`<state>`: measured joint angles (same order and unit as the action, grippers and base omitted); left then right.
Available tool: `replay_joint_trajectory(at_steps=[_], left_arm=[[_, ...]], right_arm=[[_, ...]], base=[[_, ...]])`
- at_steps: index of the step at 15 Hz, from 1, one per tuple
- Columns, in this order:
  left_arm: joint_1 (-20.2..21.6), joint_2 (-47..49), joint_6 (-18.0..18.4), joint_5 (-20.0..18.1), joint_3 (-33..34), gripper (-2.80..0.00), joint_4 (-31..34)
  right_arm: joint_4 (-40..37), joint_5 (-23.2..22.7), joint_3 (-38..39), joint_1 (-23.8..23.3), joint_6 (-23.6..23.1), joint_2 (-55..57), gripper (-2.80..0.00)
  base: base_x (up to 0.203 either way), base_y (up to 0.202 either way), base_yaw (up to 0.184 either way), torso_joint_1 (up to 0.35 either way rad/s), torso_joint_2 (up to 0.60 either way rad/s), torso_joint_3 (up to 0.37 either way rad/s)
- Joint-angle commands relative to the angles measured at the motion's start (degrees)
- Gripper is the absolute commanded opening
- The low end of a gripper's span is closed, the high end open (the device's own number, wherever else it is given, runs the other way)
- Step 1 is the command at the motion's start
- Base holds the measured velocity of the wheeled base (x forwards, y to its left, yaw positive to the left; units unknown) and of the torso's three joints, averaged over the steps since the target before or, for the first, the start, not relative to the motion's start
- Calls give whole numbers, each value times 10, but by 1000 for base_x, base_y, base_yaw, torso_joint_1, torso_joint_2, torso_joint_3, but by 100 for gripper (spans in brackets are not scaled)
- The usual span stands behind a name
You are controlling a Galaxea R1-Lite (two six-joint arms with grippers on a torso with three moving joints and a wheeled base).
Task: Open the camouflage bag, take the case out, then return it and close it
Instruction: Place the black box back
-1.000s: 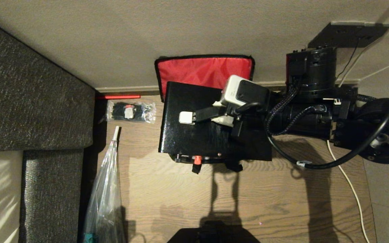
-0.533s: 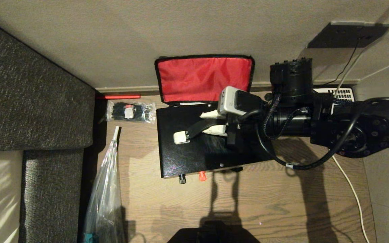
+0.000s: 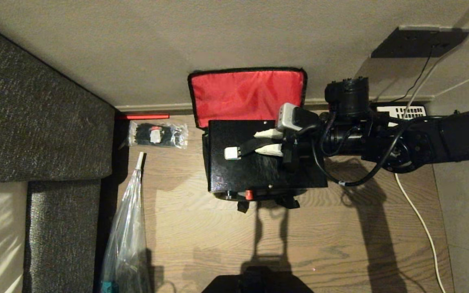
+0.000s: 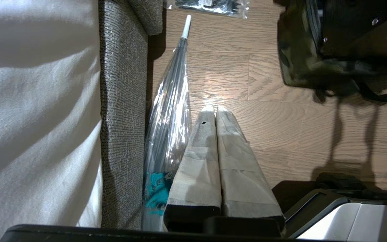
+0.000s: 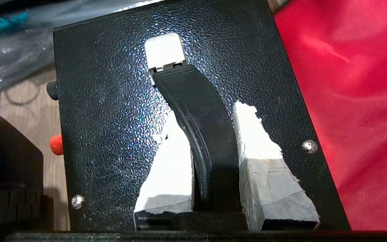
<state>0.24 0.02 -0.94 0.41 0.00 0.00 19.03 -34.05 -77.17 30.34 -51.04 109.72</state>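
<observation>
The camouflage bag (image 4: 297, 64) stands open on the wooden floor, its red lid lining (image 3: 246, 94) leaning back against the wall. In the head view the case (image 3: 255, 173), flat, black and speckled, lies level over the bag's mouth and hides most of it. Red details (image 3: 249, 195) show on its near edge. My right gripper (image 3: 262, 142) reaches in from the right and is shut on the case's black handle (image 5: 200, 121), one taped finger on each side. My left gripper (image 4: 213, 109) hangs shut over the floor beside the sofa, holding nothing.
A grey sofa (image 3: 35, 114) fills the left side. A small clear packet of black items (image 3: 158, 134) and a long clear umbrella lie between sofa and bag. A telephone (image 3: 401, 110) and a white cable (image 3: 421, 219) are at the right.
My right gripper has sunk with the case in it. The case, first high and then tilted, now lies level and lower over the bag's mouth.
</observation>
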Motion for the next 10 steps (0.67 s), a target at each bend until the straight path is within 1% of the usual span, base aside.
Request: replay_joint_trajectory(at_steps=[1,7,10], left_arm=[[0,-1,0,0,2,-280,0],[1,-1,0,0,2,-280,0],[0,-1,0,0,2,-280,0]], right_arm=[[-1,-7,-15,-15,-1,18,-280],[3,-12,-12,-15,7,32,-280],[5,-12,-6,-15,0,31,-280]], base=[[0,0,0,0,0,0],[0,0,0,0,0,0],[0,0,0,0,0,0]])
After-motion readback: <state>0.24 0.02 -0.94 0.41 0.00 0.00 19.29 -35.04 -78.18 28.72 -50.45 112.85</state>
